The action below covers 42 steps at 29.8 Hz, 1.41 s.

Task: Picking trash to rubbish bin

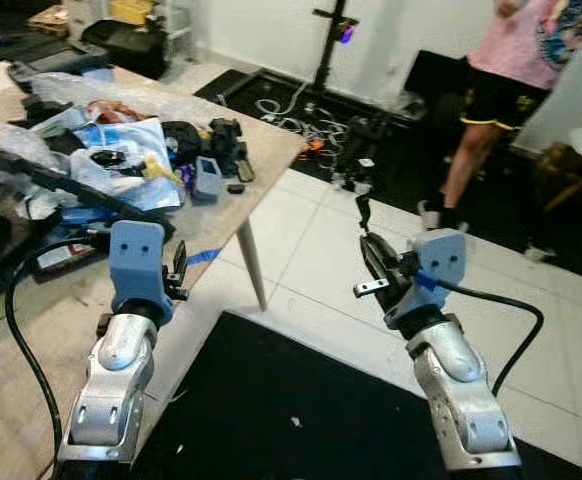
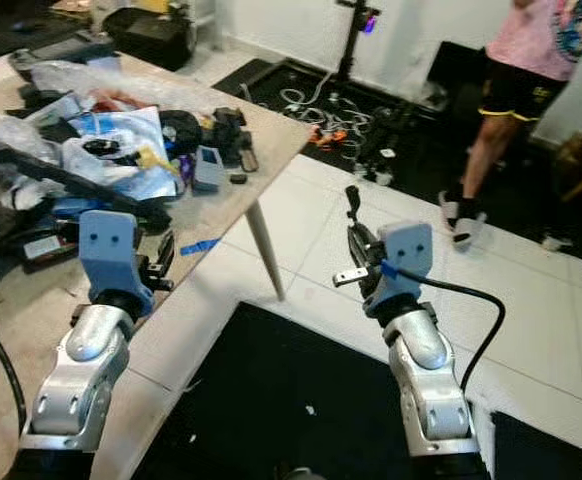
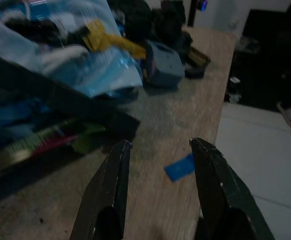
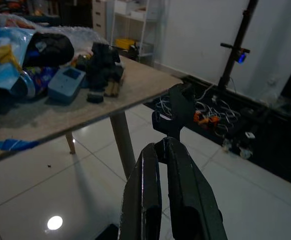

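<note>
One wooden table (image 1: 261,170), largest item, at the robot's left, its leg standing on white tiled floor (image 1: 311,250). One black mat (image 1: 301,400) on the floor below both arms. One person (image 1: 511,90) in a pink top and black shorts, standing well apart at far right. One tripod stand (image 1: 329,45) by the far wall, with a tangle of cables (image 1: 291,115) at its foot. One heap of clutter on the table: a blue-and-white plastic bag (image 1: 121,150), black items, and a small grey-blue box (image 1: 207,178) at the heap's near edge. One left gripper (image 3: 158,175), held low over the table's edge, fingers spread wide and holding nothing. One right gripper (image 4: 168,150), raised over the tiles beside the table's corner, fingers pinched together on a small black piece of trash (image 4: 174,112) that sticks up past the tips. One strip of blue tape (image 3: 179,167), lying flat on the tabletop between the left gripper's fingers as seen from its wrist.
</note>
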{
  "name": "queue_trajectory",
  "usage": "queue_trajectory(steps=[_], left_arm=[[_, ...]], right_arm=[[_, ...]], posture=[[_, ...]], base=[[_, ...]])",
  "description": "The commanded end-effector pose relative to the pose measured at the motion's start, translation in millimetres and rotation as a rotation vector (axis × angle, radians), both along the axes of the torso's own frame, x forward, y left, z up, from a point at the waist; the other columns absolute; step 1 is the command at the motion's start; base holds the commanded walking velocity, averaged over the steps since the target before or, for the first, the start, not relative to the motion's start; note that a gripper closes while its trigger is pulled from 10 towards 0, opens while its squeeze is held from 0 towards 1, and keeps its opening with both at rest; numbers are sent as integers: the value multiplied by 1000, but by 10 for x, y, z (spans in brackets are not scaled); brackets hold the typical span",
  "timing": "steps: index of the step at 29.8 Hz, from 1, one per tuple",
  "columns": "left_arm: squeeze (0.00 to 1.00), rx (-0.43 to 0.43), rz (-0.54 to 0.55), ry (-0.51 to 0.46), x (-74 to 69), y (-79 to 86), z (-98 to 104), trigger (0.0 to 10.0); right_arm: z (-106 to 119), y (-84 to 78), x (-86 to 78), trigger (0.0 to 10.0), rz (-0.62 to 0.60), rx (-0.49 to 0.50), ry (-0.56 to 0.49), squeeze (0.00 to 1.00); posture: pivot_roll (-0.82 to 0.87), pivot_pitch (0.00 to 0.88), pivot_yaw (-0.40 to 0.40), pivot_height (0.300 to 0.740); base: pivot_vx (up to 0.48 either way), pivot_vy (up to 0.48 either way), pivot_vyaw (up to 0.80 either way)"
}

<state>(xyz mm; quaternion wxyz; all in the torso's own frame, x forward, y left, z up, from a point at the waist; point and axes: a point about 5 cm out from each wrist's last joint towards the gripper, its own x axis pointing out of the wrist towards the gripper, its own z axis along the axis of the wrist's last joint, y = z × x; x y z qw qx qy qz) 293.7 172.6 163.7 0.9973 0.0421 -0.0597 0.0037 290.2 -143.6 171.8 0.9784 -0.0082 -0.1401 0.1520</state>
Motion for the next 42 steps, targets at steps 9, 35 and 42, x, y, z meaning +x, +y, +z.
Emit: queue_trajectory(steps=[9, 35, 42], left_arm=[[0, -3, 2, 19, -22, -17, -44, 10000], [0, 13, -6, 19, 0, 38, -17, 10000], [0, 11, -8, 17, 8, 38, -13, 10000]], right_arm=[[-38, -45, -6, 10000, -3, -12, 15, 0], [-64, -56, -23, 10000, -35, 15, 23, 0], [-53, -31, -11, 10000, -27, 15, 19, 0]], posture=[[-20, 147, -86, 740], [-19, 152, -66, 740], [-27, 152, -68, 740]], base=[[0, 0, -538], [0, 0, -536], [0, 0, -534]])
